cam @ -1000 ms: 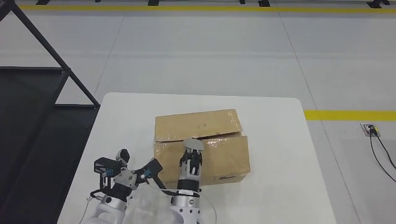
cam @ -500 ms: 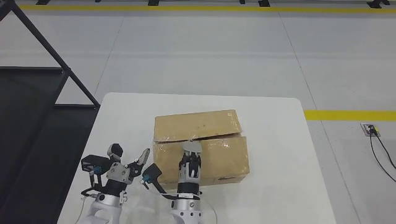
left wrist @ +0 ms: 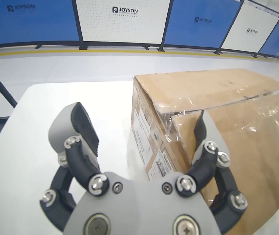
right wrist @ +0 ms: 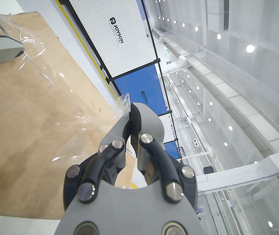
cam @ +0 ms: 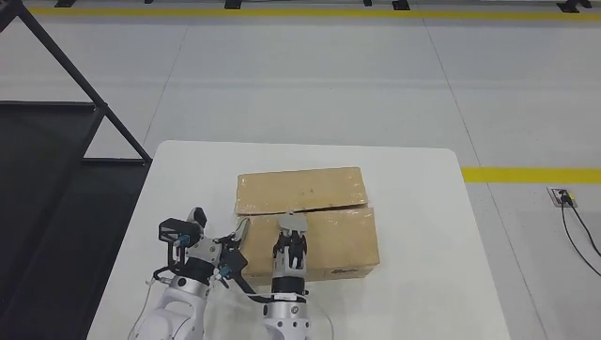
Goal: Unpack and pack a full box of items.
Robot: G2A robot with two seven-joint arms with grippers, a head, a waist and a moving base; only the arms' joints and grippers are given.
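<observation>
left gripper neared box, agape; right gripper pinches barely visible clear film.

Box contents hidden under flaps; label print illegible.

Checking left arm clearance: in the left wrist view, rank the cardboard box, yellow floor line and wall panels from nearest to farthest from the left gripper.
1. Cardboard box, right at the open left gripper, one finger by its corner.
2. Yellow floor line, on the floor past the table.
3. Wall panels, standing just behind that line.
</observation>
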